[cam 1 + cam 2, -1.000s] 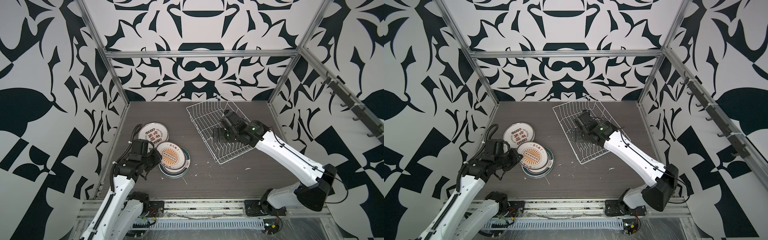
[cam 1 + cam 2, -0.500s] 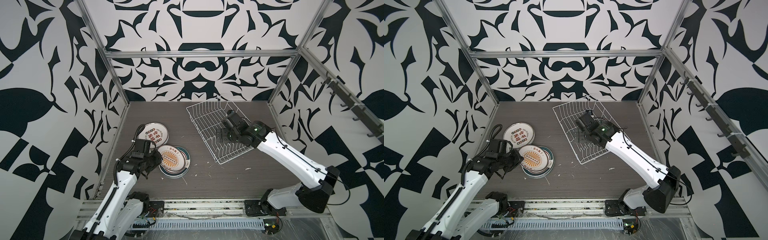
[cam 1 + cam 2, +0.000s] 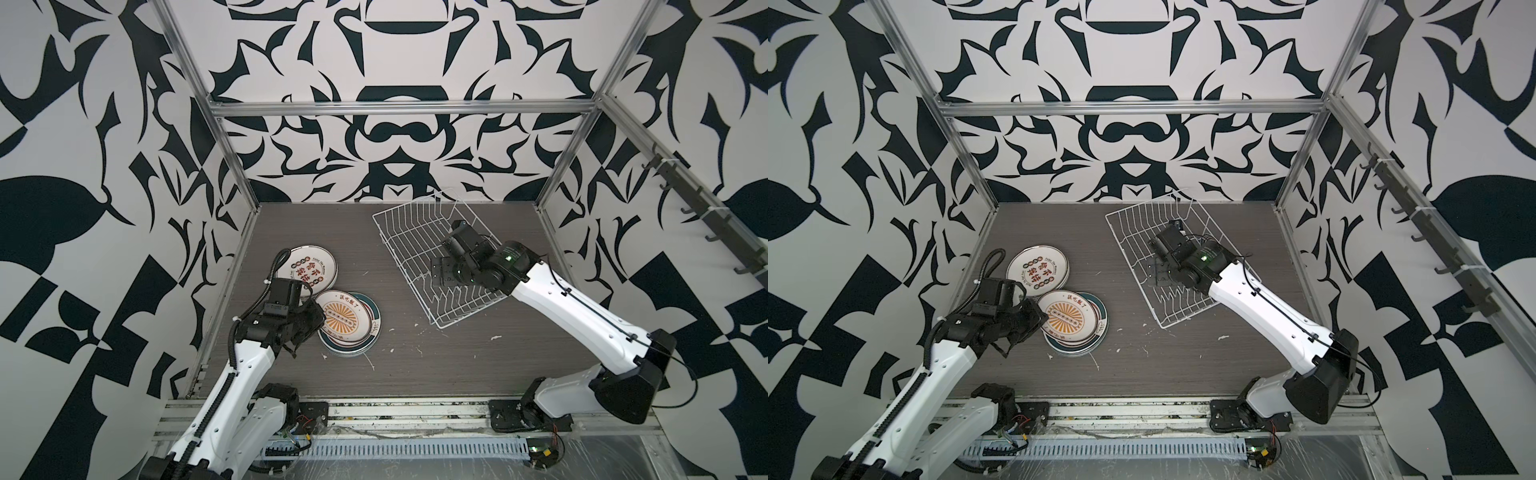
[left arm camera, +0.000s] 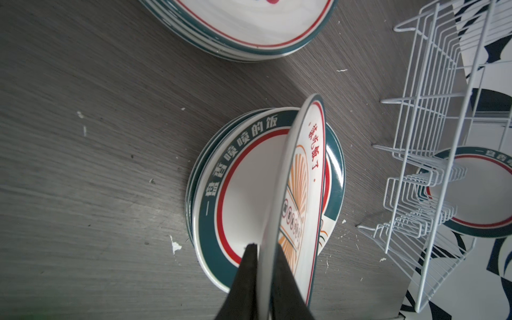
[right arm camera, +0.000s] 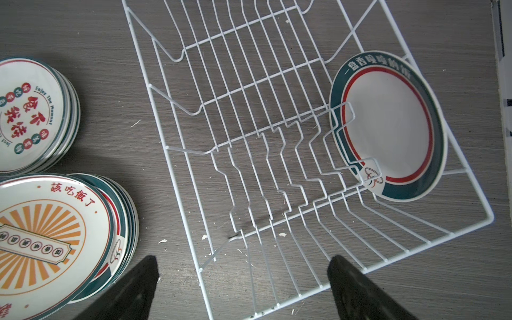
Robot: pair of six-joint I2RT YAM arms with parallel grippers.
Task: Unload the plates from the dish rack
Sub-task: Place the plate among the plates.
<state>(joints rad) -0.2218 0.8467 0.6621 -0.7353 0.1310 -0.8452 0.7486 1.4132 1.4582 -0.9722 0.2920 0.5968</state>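
Left gripper (image 4: pixel 265 248), low, pinches the tilted sunburst plate (image 4: pixel 304 171) by its rim; right gripper (image 5: pixel 243 259) gapes empty above the dish rack (image 5: pixel 491 217). One racked plate (image 5: pixel 388 124); two stacks (image 3: pixel 306 266) (image 3: pixel 365 332) on the counter (image 3: pixel 457 374).

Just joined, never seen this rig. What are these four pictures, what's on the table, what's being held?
Two robot arms with two-finger grippers work at a grey table. The two wide pictures come from one overhead camera pair; the two close ones from a camera on each wrist. On the table: a wire dish rack, a red-character plate pile and a green-rimmed pile. The left gripper pinches the rim of the sunburst plate, tilted over the green-rimmed pile. The right gripper hangs open above the rack, which holds one last green-rimmed plate.
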